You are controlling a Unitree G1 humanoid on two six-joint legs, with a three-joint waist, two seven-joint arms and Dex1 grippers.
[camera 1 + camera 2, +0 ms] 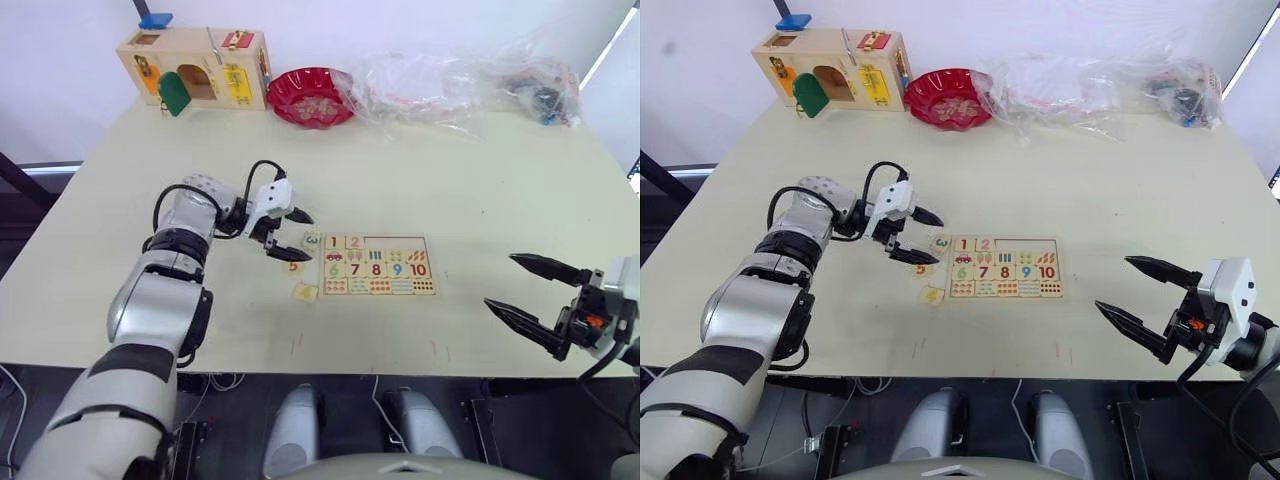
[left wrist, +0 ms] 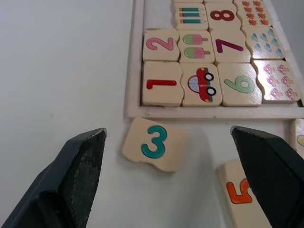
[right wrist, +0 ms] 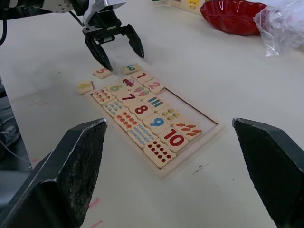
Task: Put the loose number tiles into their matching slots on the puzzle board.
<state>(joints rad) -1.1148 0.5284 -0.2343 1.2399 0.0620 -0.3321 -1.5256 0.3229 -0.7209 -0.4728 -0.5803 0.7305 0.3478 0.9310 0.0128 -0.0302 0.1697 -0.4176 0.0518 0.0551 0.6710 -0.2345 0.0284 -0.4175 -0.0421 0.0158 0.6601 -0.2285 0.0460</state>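
Two tiles, 1 and 2, already sat in the top row of the puzzle board [image 1: 380, 265]. The 3 tile [image 2: 155, 143] lay on the table just outside the board's left edge, the 5 tile [image 2: 241, 191] beside it. Above them hung the left gripper [image 1: 284, 236], fingers spread wide and empty — a good pick would likely centre both fingers on the 3, close squarely on opposite edges, and lift clear before sliding toward the empty slots [image 3: 186, 104]. Well away to the side, the right gripper [image 1: 1145, 310] was open and empty.
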